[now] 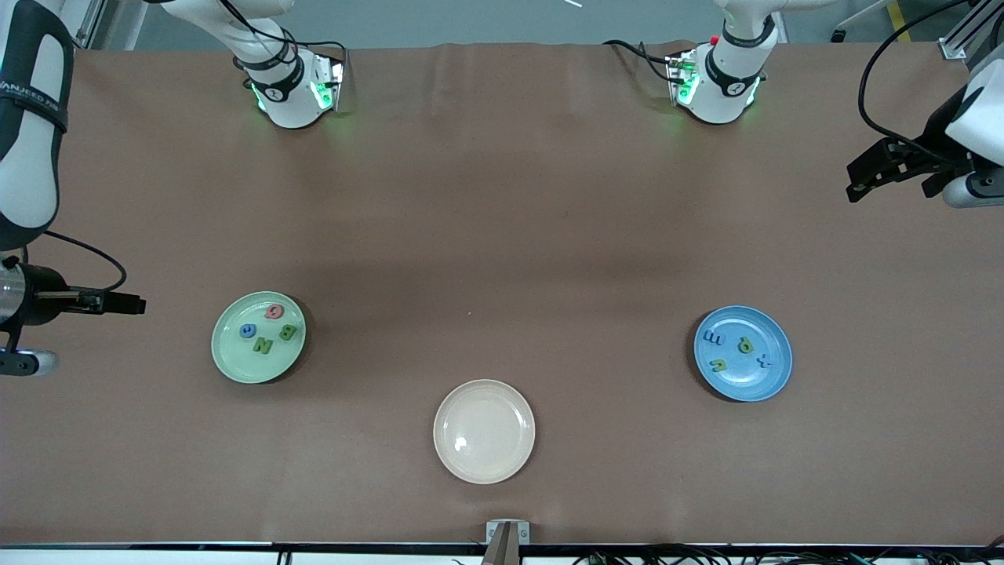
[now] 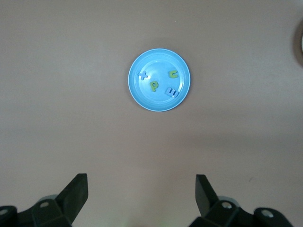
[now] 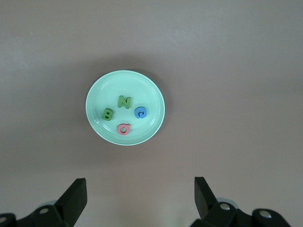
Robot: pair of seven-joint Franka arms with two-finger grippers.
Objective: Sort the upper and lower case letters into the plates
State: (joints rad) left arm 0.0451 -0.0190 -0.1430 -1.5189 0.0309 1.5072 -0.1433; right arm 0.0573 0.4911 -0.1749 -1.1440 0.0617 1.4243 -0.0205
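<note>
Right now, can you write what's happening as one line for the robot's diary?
mint green plate: four letters in it | blue plate: four letters in it | cream plate: no letters | left gripper: open, holding nothing | right gripper: open, holding nothing

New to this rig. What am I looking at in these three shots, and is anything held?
Two robot arms share a brown table. One picture looks down from a high camera facing the arms; the other two come from cameras on each arm's wrist. The left end effector hangs over bare table, looking at the round blue plate with four small letters. The right end effector likewise faces the round pale mint green plate, also with four letters. A round cream-beige plate, nearest the front camera, holds nothing. Both end effectors are open and hold nothing.
</note>
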